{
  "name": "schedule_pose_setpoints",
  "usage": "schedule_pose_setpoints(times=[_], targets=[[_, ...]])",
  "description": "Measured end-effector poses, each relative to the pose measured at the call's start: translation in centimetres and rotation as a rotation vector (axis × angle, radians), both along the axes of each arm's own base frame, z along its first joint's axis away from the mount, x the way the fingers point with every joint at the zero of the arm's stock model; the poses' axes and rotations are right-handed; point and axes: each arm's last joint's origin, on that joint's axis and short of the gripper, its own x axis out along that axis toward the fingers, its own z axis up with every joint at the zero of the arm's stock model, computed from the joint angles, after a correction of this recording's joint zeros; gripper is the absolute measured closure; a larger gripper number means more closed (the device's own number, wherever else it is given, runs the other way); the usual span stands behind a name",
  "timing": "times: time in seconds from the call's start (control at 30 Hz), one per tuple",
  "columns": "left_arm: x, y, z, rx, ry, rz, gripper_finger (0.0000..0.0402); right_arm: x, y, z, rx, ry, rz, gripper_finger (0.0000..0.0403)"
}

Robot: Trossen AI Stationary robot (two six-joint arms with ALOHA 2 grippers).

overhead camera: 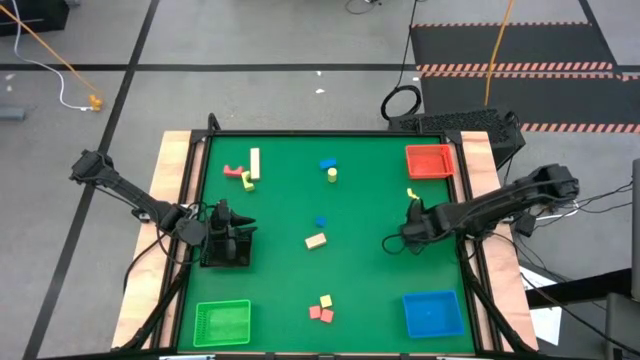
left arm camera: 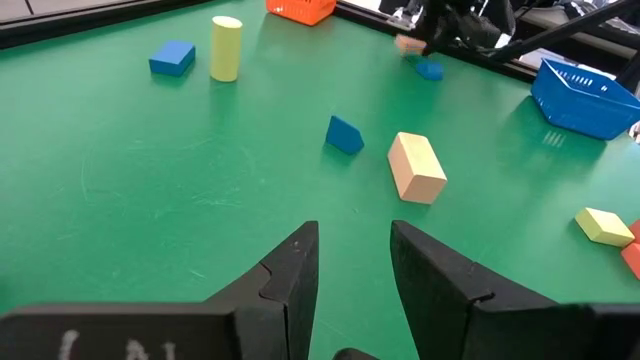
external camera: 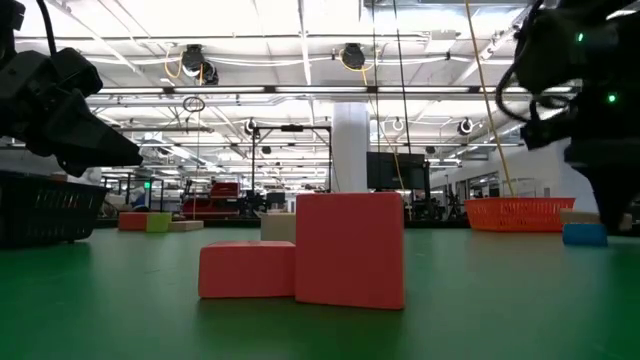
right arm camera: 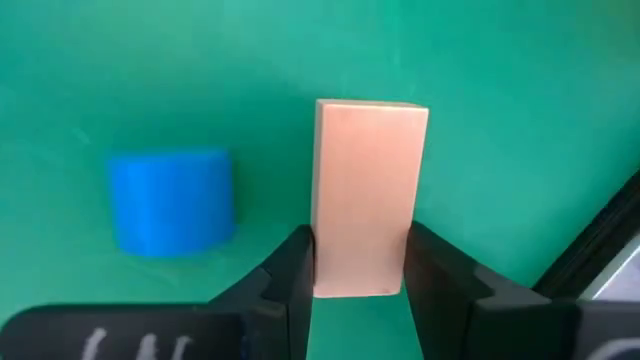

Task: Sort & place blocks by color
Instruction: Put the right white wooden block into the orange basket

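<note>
My right gripper [overhead camera: 412,228] stands at the table's right side between the red tray [overhead camera: 430,160] and the blue tray [overhead camera: 433,313], shut on a pale pink-tan bar block [right arm camera: 368,190]. A blue cylinder [right arm camera: 172,200] lies on the table just beside it. My left gripper [overhead camera: 222,212] hangs open over the table's left side, above the black bin [overhead camera: 226,250], touching nothing. Other blocks lie scattered: a tan bar [overhead camera: 255,163], a pink L-shape [overhead camera: 240,176], a blue piece [overhead camera: 328,163], a yellow cylinder [overhead camera: 331,175], a tan block [overhead camera: 316,240], and red ones [overhead camera: 320,314]. My right gripper pinches the pale pink-tan bar between its two fingers [right arm camera: 290,270], which sit on its long sides at one end [right arm camera: 360,275]. The fingers come from above, pointing down, and the bar runs on beyond them. Whether it is lifted clear of the table I cannot tell.
The green tray [overhead camera: 222,322] sits at the near left corner. The small yellow thing at my right gripper is part of it. Two red blocks [external camera: 350,248] stand near the table's near edge. Wooden borders frame the green mat, whose middle has open room.
</note>
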Motion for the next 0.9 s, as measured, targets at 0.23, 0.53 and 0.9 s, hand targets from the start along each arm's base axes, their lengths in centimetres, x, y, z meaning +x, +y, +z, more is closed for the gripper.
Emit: schedule_pose_setpoints(times=[0.23, 0.53, 0.9], targets=[[0.0, 0.0, 0.0, 0.0, 0.001, 0.0, 0.0275, -1.4, -1.6, 2.9, -0.378, -0.291, -0.084, 0.0296], [0.0, 0.0, 0.0, 0.0, 0.001, 0.0, 0.0275, -1.5, -4.6, 4.7, -0.803, -0.43, -0.237, 0.0296], [0.0, 0.0, 0.0, 0.0, 0.0, 0.0, 0.0275, -0.7, -10.1, 3.9, -0.81, -0.223, -0.341, 0.0296]])
